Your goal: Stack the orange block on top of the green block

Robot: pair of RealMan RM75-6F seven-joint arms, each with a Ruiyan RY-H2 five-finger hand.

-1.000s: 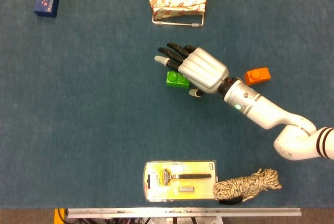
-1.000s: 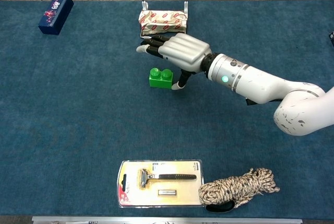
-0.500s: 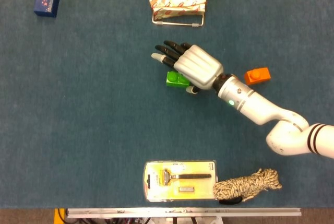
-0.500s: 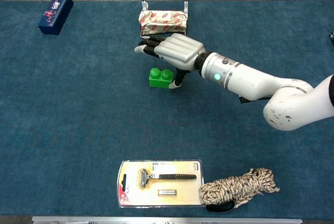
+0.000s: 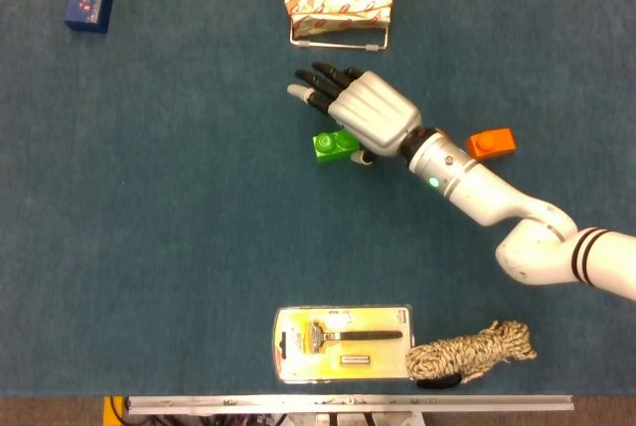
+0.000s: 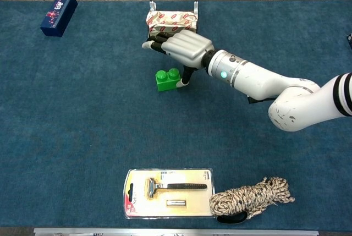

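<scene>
Right hand [image 5: 370, 116] hovering palm-down just over the green block [image 5: 333, 145], fingers [image 5: 316, 82] spread apart and holding nothing, thumb reaching down beside the block's right end. Counting one green block at mid-tabletop [image 5: 179, 227]; one orange block [image 5: 491, 143] lying well to its right, past the forearm; one razor pack [image 5: 343, 345] and one rope coil [image 5: 472, 351] well below it.

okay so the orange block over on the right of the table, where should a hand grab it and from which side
Judging by its shape, take the orange block across its two long side faces, coming straight down from above. It lies flat on the table, slightly angled, with open cloth on every side, so the fingers can drop past the edges. The right hand is nearest, its forearm passing just beside the block.
</scene>
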